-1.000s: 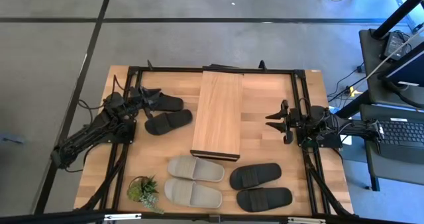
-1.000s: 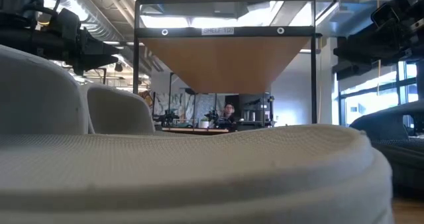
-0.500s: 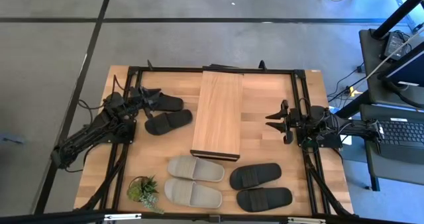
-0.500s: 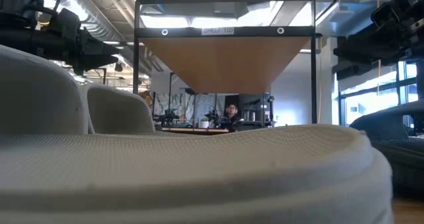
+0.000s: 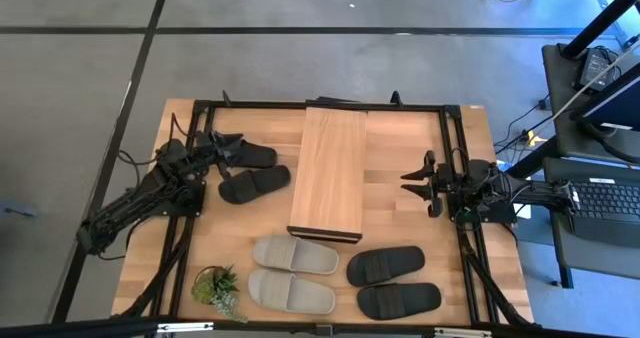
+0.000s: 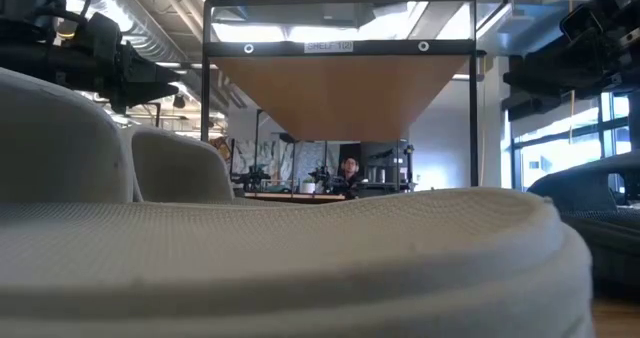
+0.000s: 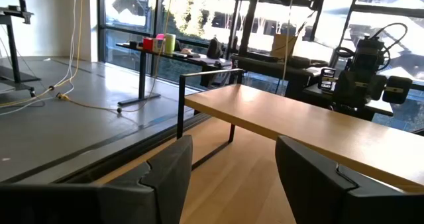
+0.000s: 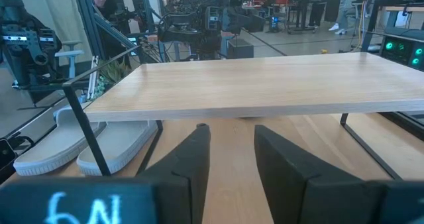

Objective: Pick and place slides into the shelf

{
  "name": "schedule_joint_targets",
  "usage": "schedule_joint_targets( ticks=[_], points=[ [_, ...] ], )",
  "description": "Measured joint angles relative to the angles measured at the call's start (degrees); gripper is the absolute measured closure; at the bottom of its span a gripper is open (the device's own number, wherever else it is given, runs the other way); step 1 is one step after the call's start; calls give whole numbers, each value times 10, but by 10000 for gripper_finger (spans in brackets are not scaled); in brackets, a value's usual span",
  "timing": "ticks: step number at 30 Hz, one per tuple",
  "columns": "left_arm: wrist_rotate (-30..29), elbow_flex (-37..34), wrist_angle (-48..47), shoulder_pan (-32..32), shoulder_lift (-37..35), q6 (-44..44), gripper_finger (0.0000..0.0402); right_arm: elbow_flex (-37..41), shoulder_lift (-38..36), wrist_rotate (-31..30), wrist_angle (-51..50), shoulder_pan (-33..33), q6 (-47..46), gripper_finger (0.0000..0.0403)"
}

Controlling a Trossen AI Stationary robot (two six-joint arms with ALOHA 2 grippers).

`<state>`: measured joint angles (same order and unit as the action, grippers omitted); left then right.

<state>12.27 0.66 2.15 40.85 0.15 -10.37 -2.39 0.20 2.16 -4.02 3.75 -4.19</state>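
Six slides are still out on the worktop (image 5: 400, 148), and none of them is in the shelf yet. Nearest to me, two beige slides (image 5: 292, 293) lie side by side at the near edge. A little green plant (image 5: 217, 286) stands just to their left. Two black slides (image 5: 398, 300) lie just to their right.

Behind them, in the middle of the worktop, stands the shelf (image 5: 330, 171). It runs from near to far, and its wood top has nothing on it. The space under the top is empty.

On the far left lie the last two black slides (image 5: 254, 184), close to the shelf. The left hand (image 5: 212, 146) hangs right at the end of the farther one. Its fingers (image 7: 165, 177) are about half open and there is nothing between them.

On the right side, level with the middle of the shelf, waits the right hand (image 5: 415, 184). It points at the shelf. Its fingers (image 8: 189, 154) are a little way apart and hold nothing.

Nothing has moved in the last second. Both arms are just where they were, and so is every slide. I think the job has not really begun. My guess is that the left hand must go down and close on the black slide beside it.
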Motion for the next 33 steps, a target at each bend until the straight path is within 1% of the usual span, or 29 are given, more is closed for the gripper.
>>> schedule_joint_targets(
  ticks=[22,28,33],
  points=[
    [0,0,0,0,0,0,194,0,0,0,0,0,0,282],
    [0,0,0,0,0,0,194,0,0,0,0,0,14,282],
    [0,0,0,0,0,0,194,0,0,0,0,0,-44,282]
  ],
)
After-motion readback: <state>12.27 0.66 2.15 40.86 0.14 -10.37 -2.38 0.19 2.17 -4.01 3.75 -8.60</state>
